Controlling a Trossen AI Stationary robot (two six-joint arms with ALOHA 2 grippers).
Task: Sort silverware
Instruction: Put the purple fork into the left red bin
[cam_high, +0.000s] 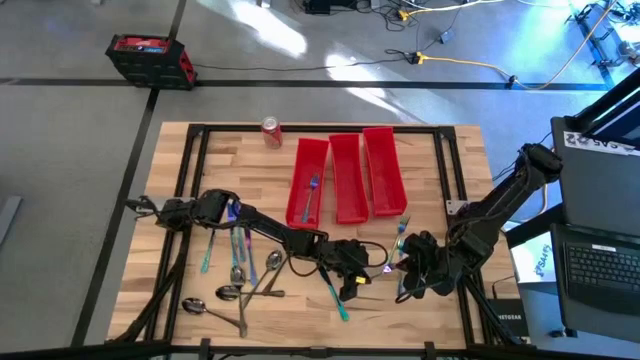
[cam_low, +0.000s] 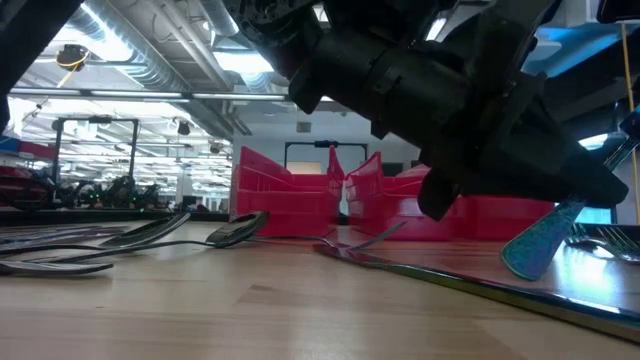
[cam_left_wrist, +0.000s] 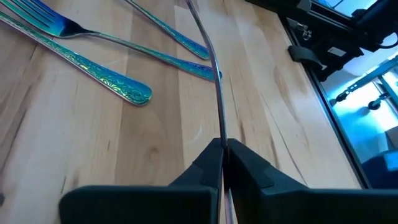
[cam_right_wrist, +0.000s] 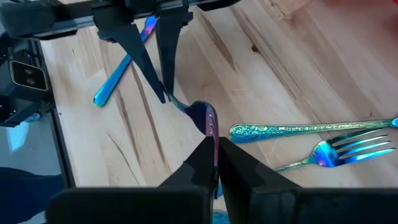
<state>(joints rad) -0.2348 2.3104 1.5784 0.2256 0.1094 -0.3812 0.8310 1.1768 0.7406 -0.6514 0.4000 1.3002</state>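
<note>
One slim iridescent piece of silverware spans between both grippers near the table's front right. My left gripper is shut on one stretch of it and my right gripper on another. In the right wrist view the left gripper's fingers meet the piece's narrow part. A teal handle end slants down below the dark grippers in the low view. More silverware lies loose on the table's front left, and one fork lies in the leftmost red bin. My left gripper pinches the piece's narrow part between its two fingers; the piece shows edge-on and runs on away from the fingers. The fingers slant down and come from the table's left. My right gripper pinches the piece's wider purple-blue part between its two fingers, slanting down from the table's right. The piece passes on beneath the fingers.
Three long red bins stand side by side at the table's far middle, and a red soda can to their left. Loose forks and handles lie close to the grippers, and another teal piece lies nearer the front.
</note>
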